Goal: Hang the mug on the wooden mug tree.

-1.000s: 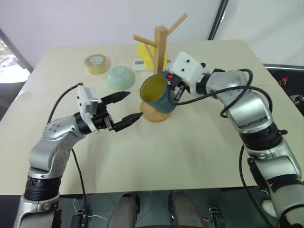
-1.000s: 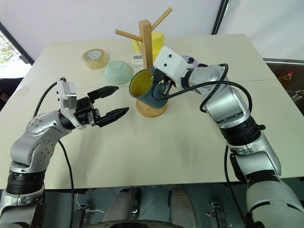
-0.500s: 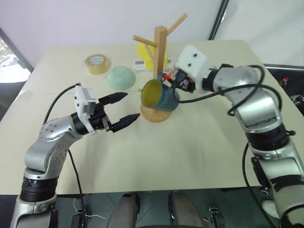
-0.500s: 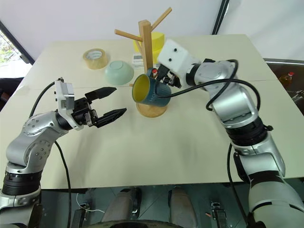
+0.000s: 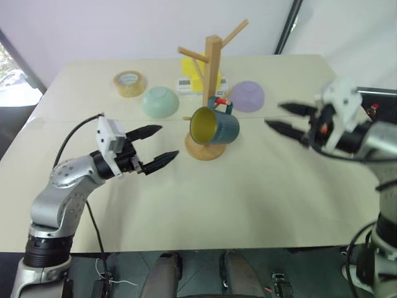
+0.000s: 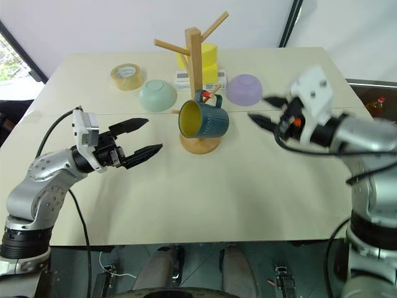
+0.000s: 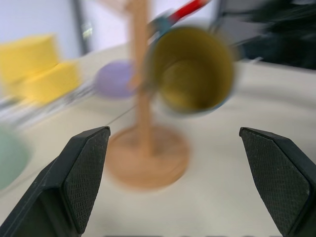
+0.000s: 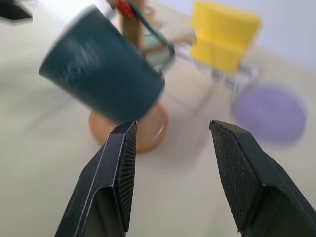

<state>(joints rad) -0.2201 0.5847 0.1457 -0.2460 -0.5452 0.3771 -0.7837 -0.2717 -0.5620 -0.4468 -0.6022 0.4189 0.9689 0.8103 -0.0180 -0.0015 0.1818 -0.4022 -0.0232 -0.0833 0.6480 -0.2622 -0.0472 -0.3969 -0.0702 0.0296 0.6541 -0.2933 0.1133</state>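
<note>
Behind everything is a plain white wall, and in front of it sits a big cream desk (image 5: 248, 186) that carries all the things. Near the upper middle of the frame stands the wooden mug tree (image 5: 211, 74), a tall post on a round base with pegs that point up. The mug (image 5: 215, 125) hangs low on the tree by its handle, and it looks hooked on a peg with a red tip, though that spot is small and hard to be sure of. It tips sideways, so its long way runs almost flat, with the yellow inside facing the left side of the frame. The left pincer (image 5: 155, 148) is at the middle left, spread wide, holding nothing, and pointing toward the mug's open mouth. The right pincer (image 5: 288, 119) is at the middle right, also spread and empty, and apart from the mug. The mug lies between the two pincers, and the left one looks a little nearer. A mint-green bowl (image 5: 160, 102) and a roll of tape (image 5: 129, 83) sit at the upper left, a lilac bowl (image 5: 247, 96) sits right of the tree, and yellow blocks (image 5: 193, 71) sit behind it. I think the hanging is done if the mug stays put.
</note>
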